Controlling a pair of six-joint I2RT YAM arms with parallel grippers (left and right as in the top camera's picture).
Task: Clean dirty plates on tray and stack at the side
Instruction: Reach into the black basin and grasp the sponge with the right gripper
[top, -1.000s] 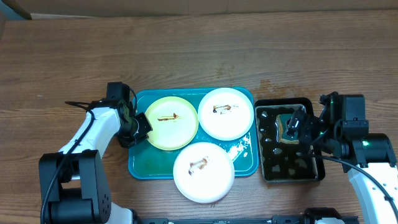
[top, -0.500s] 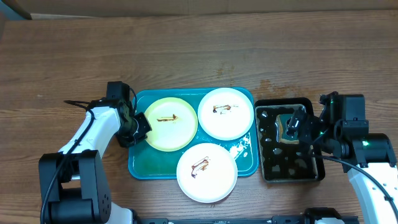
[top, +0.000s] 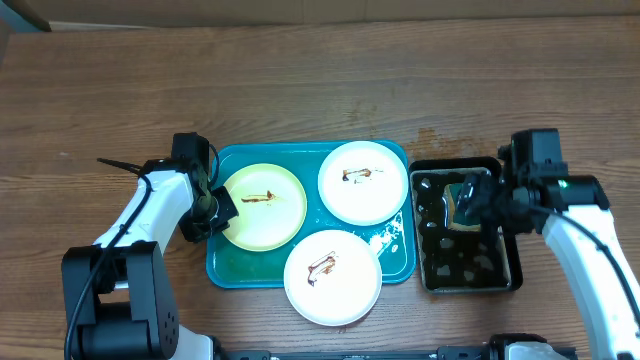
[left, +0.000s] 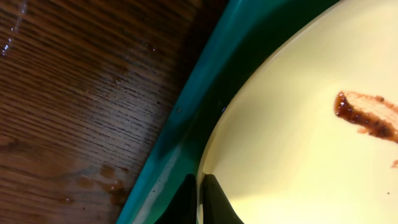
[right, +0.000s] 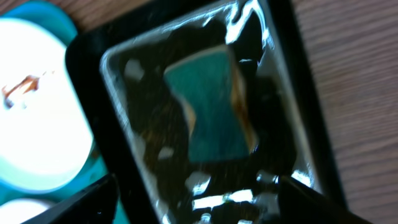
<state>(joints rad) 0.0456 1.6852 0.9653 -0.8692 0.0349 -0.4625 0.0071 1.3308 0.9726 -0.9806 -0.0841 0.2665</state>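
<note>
Left gripper (top: 221, 206) clamped on the near rim of the pale yellow-green plate (top: 265, 205), brown smear (left: 367, 115) just beyond the fingertips; plate lies inside the teal tray (top: 235, 266). Right gripper (top: 473, 203) fingers spread apart, teal sponge (right: 214, 106) directly beneath them in the wet black tray (top: 452, 162)

In the left wrist view, the yellow-green plate (left: 298, 143) is running off the right and bottom edges, and the left gripper (left: 200, 202) is showing only two dark tips pinching its rim. The right wrist view is blurring the sponge (right: 211, 106) in the black tray (right: 84, 68), and the right gripper (right: 202, 208) is being cropped at the bottom corners.
</note>
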